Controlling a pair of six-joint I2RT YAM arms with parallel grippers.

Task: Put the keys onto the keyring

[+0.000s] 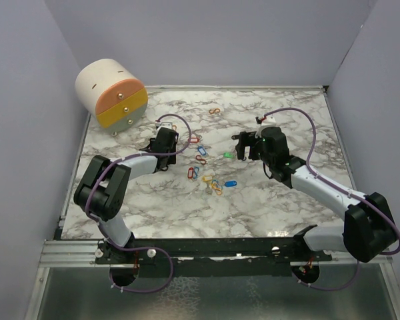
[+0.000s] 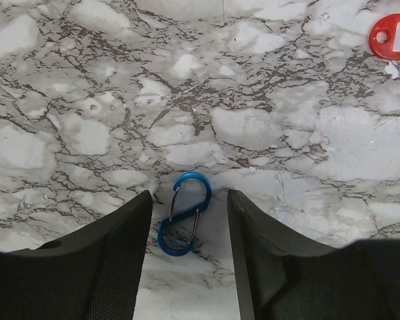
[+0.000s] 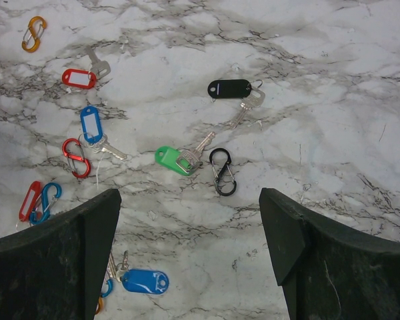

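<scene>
At the back left of the marble surface (image 1: 293, 200) stands a drum-shaped box (image 1: 112, 93). In front of it the left fingers (image 2: 113, 260) are low over the marble and about half open. A blue clip (image 2: 183, 213) lies flat in the gap between them, and neither finger is visibly pressing it. Its long axis runs roughly along the fingers, leaning a little to the right at the far end. A red tag (image 2: 393, 35) lies well beyond it to the right.

The keys (image 1: 230, 182) are scattered mid-surface between the two arms. Seen from the right wrist, the blue-tagged key (image 3: 91, 124) has its tag lengthwise away from the camera, blade slanting down-right. The green-tagged key (image 3: 168, 160) lies on a diagonal, blade pointing up-right. A black clip (image 3: 222, 171) is just beside it, long axis near upright in that view. The black-tagged key (image 3: 230, 88) has its tag sideways, blade angled down-left.

The right fingers (image 3: 307, 247) hover wide apart — nothing in them.
</scene>
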